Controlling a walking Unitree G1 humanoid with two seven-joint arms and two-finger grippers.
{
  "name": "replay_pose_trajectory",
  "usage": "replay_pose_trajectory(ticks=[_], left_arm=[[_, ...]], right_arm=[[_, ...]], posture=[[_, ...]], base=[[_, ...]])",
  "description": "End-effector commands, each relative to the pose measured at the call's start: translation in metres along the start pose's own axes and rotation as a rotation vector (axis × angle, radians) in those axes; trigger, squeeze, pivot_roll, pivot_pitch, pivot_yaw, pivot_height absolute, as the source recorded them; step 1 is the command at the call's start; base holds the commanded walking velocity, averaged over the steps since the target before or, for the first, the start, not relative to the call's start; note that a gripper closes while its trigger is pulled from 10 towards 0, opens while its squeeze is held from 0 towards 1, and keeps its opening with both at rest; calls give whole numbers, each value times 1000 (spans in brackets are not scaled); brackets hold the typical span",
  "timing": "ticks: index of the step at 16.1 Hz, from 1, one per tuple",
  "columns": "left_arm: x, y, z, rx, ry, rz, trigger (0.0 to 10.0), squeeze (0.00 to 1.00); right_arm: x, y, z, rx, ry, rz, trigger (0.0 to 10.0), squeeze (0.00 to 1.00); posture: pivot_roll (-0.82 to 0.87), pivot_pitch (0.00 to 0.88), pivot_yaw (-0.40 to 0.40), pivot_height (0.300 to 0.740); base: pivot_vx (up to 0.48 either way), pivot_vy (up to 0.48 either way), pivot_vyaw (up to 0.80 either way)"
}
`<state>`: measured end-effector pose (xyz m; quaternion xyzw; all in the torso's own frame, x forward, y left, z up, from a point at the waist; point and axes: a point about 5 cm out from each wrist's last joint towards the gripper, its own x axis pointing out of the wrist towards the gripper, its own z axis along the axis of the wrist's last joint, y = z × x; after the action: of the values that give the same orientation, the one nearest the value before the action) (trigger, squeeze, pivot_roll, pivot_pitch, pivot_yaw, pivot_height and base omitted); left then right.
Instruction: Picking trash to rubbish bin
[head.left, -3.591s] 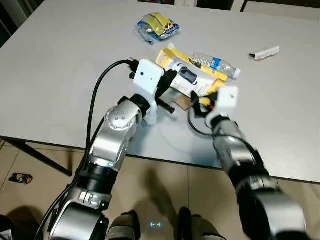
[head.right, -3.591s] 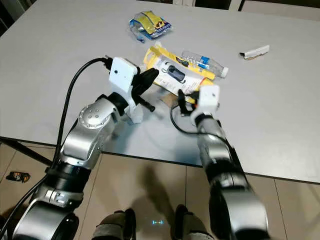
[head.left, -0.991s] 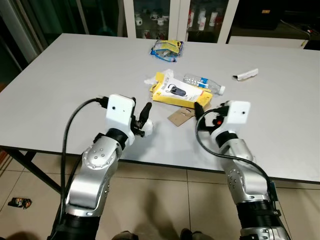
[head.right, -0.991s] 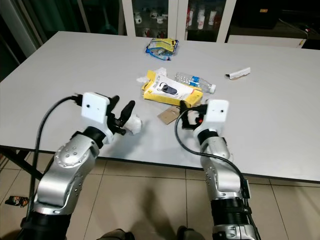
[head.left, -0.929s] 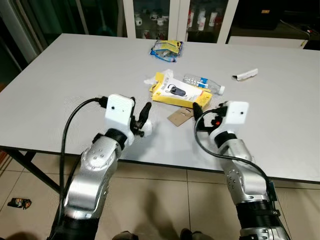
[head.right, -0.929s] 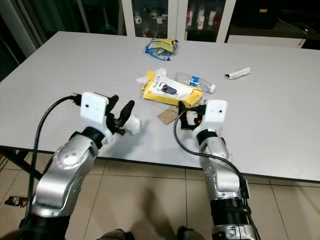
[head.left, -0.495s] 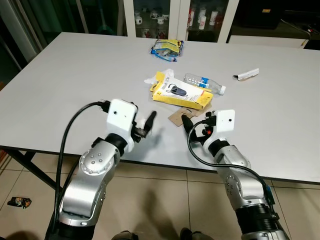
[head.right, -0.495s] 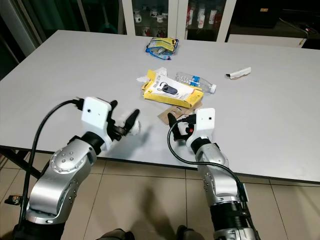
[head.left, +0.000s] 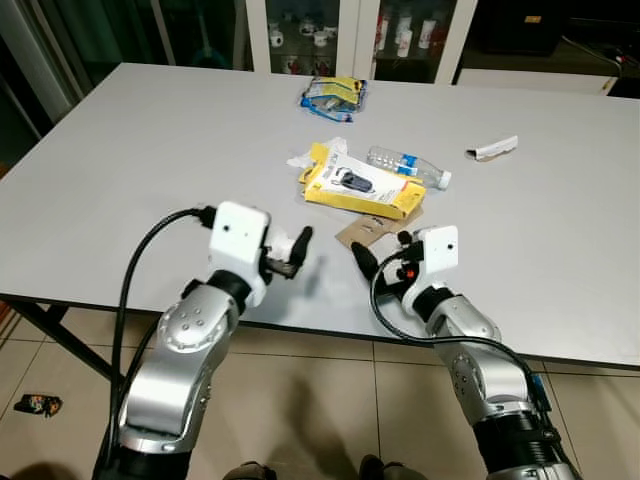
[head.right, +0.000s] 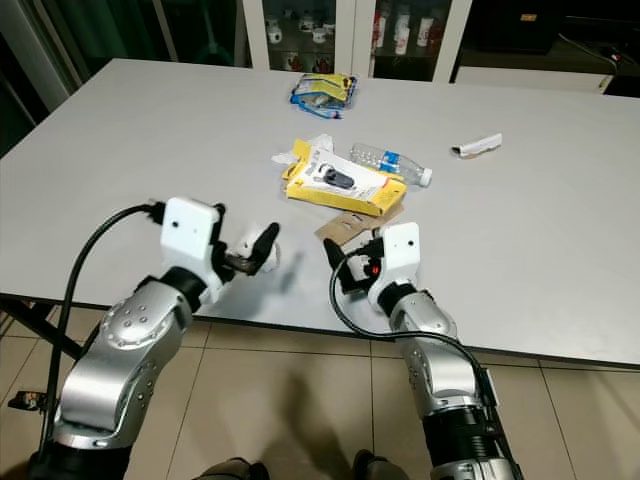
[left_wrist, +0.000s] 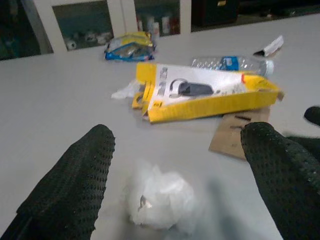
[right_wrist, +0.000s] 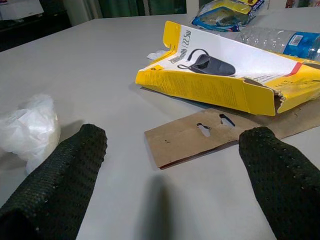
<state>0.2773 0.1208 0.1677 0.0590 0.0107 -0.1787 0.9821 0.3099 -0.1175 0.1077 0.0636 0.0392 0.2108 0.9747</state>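
The grey table (head.left: 120, 150) carries several pieces of trash. A crumpled white wad (left_wrist: 160, 200) lies near the front edge, left of centre. The left gripper (left_wrist: 175, 180) hovers well above it with its fingers (left_wrist: 75, 185) spread wide; the wad sits on the tabletop below them, clear of both fingers.

The right gripper (right_wrist: 170, 175) is positioned just to the right, near the same edge, fingers likewise spread and gripping nothing. Directly beyond it lies a flat brown cardboard piece (right_wrist: 200, 135). This piece is partly tucked under a yellow box (head.left: 360, 187) bearing a black item on its white face.

A clear plastic bottle (head.left: 405, 165) lies against the far side of the box. A blue-and-yellow snack bag (head.left: 335, 97) rests farther back. A small white wrapper (head.left: 492, 149) lies well apart at far right.
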Motion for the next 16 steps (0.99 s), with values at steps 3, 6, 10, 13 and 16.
replay_pose_trajectory(ticks=[3,6,10,13,16], left_arm=[[-3,-1,-12,-14,48,-7,10000,1000],[-2,-6,-19,-18,67,-30,10000,1000],[5,-10,-14,-1,43,-43,10000,1000],[15,-8,-16,34,33,-1,10000,1000],[31,0,-30,63,24,90,10000,0]], right_arm=[[-1,-2,-3,-1,20,3,10000,0],[1,1,-5,4,24,13,10000,0],[2,1,-4,6,17,15,10000,0],[3,2,-4,9,14,17,10000,0],[4,5,-3,9,9,24,10000,0]], posture=[[25,94,-1,740],[23,92,-4,740],[21,86,-4,740],[18,85,-2,740],[6,77,-6,740]], base=[[0,0,0],[0,0,0],[0,0,0],[0,0,0],[0,0,0]])
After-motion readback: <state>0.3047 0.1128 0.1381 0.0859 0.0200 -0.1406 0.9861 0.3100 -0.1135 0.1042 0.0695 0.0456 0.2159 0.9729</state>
